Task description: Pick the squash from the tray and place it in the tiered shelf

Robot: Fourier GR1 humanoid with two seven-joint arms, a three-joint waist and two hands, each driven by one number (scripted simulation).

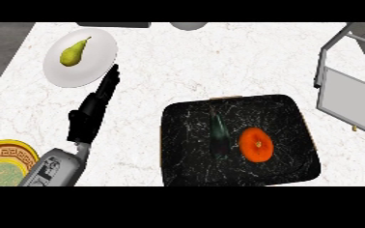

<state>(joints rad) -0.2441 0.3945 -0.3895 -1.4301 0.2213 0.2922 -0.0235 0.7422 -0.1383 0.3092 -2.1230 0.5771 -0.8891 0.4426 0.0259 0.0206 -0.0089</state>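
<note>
**Clerk:** Which item is entered first, nearest the lower edge?

**Keeper:** The grey left forearm (pixel 53 169), logged at lower left, just beside a yellow patterned dish (pixel 10 160) that is cut off by the frame. The left hand (pixel 96 107) is listed with fingers straight and nothing held. Its tips are laid towards the rim of the white plate (pixel 57 72). It is judged to be parked there so that the tray is left unobstructed.

**Clerk:** And what is on the plate?

**Keeper:** One pear (pixel 73 53). It is kept well apart from the tray and is not wanted for the task.

**Clerk:** Where is the task's thing?

**Keeper:** It is recorded inside the black tray (pixel 296 166), at mid-bench (pixel 214 63). The squash (pixel 255 145) is taken, as a judgement, to be the orange round piece. A dark green long piece (pixel 217 134) lies just beside it and could also answer the name. Neither is touched by a hand.

**Clerk:** And the destination?

**Keeper:** The tiered shelf (pixel 335 84) is set at the right edge, near the tray. The tray is thus placed between the left hand and the shelf, so a reach from the right side is thought more suitable. The right hand is not shown.
</note>
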